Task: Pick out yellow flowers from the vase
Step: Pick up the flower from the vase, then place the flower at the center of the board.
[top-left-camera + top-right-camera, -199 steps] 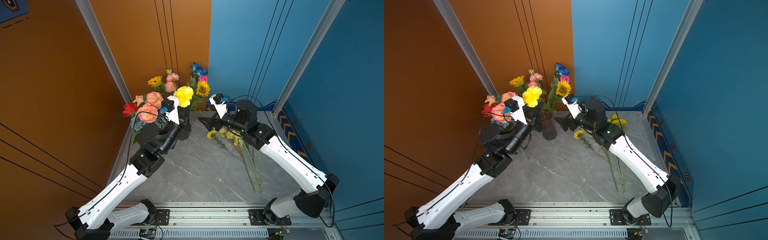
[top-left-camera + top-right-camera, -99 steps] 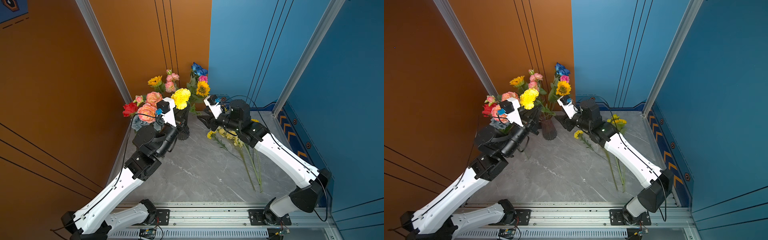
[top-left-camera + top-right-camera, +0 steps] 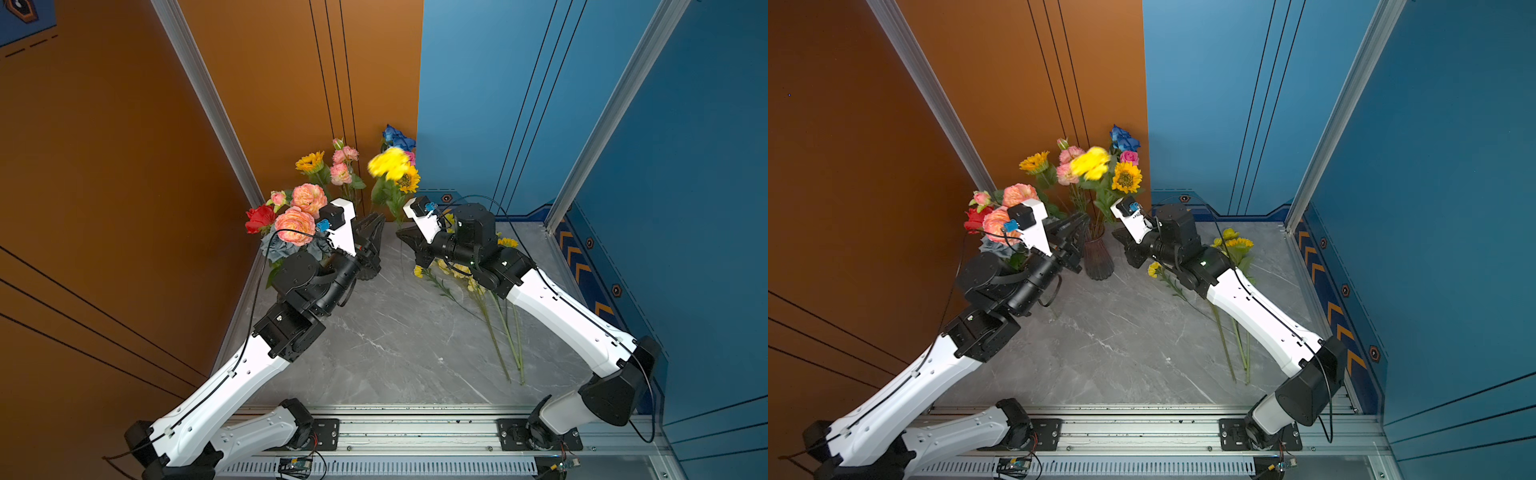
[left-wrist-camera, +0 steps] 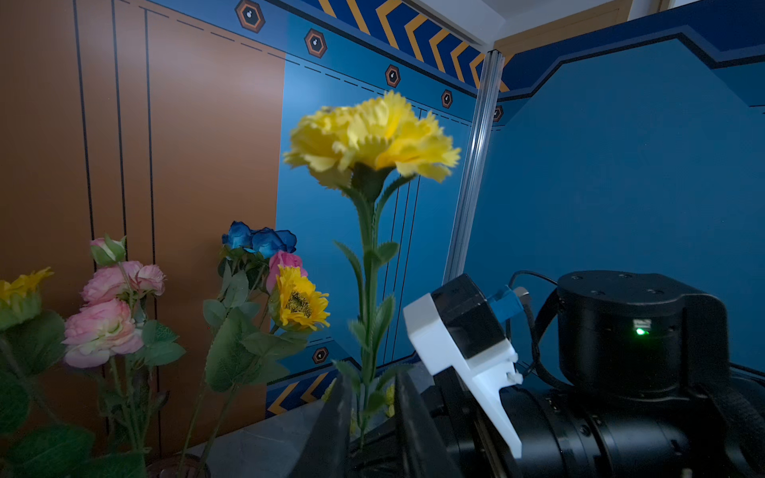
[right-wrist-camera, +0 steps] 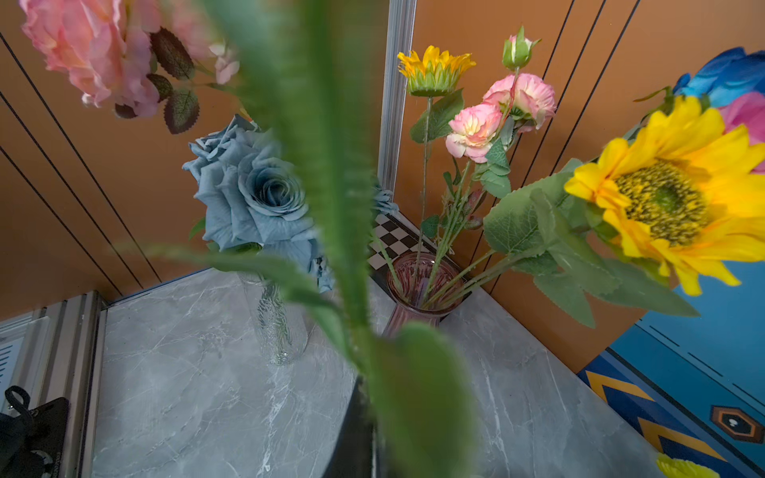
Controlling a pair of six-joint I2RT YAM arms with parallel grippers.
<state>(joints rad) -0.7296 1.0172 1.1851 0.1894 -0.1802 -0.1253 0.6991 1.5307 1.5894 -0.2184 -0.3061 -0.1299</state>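
A ruffled yellow flower stands upright between my two grippers, its bloom blurred in both top views. My right gripper is shut on its green stem. My left gripper is open, its jaws a little apart on either side of the same stem. The dark ribbed vase still holds two sunflowers among pink and blue blooms. More yellow flowers lie on the table under my right arm.
A clear glass vase with a grey-blue rose and peach and red blooms stands left of the dark vase, close behind my left wrist. Orange and blue walls close the back corner. The grey marble table lies between the arms.
My right gripper has moved in and shut on the yellow flower's stem. My left gripper's jaws have parted from it. The bloom has swung right, towards the sunflower.
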